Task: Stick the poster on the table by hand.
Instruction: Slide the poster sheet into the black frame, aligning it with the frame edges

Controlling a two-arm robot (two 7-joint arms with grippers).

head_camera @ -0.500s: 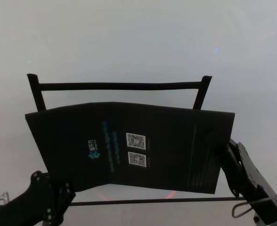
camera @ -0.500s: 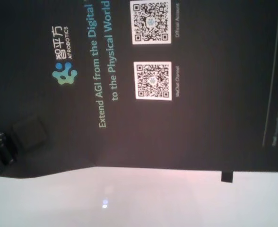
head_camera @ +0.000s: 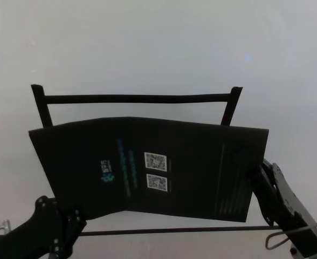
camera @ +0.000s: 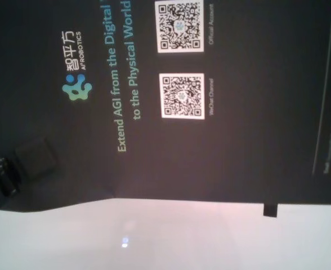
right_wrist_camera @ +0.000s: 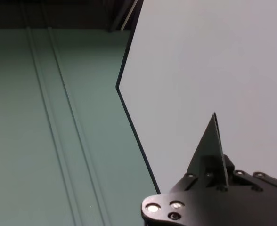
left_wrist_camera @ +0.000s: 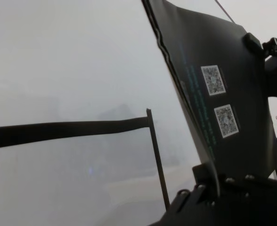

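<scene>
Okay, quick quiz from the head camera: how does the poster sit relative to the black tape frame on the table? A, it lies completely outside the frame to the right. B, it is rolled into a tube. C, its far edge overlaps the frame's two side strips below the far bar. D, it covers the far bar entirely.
C: the poster crosses the tape frame side strips, leaving the far bar uncovered, with the left gripper and right gripper at its near corners.

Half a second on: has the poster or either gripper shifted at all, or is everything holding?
Almost nothing has moved. The reddish glow on the table just below the poster has faded in the head view. The poster still hangs in the same place, bowed, held up off the table, with the left gripper at its lower left corner and the right gripper at its right edge. The tape frame is unchanged.
</scene>
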